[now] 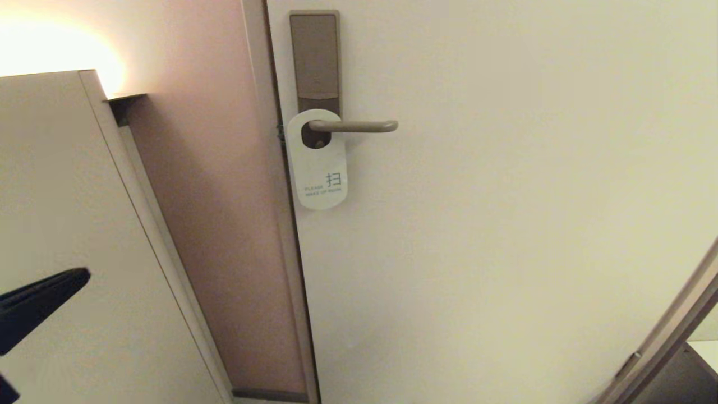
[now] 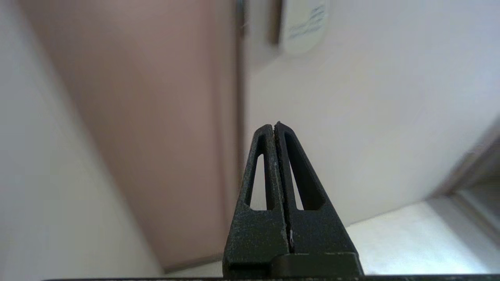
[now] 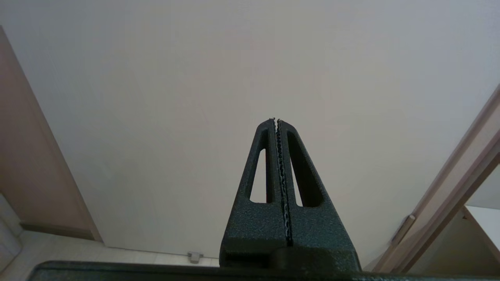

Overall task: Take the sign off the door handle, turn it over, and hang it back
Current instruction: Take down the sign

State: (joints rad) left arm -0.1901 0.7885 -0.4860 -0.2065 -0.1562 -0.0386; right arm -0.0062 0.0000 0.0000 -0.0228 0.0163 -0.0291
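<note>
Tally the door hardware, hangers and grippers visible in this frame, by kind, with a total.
White oblong door hanger sign, on the lever: 1
Bronze-beige metal lever door handle: 1
Brown rectangular lock plate: 1
Black grippers, both shut: 2, left gripper and right gripper
Total: 5

A pale door [image 1: 505, 224] fills the field ahead of both pincers. A tall brown lock plate [image 1: 314, 56] sits high on it, well above the left pincer. A pinkish wall panel [image 1: 213, 224] (beside the door frame [image 1: 286, 224]) lies ahead of the left pincer.
</note>
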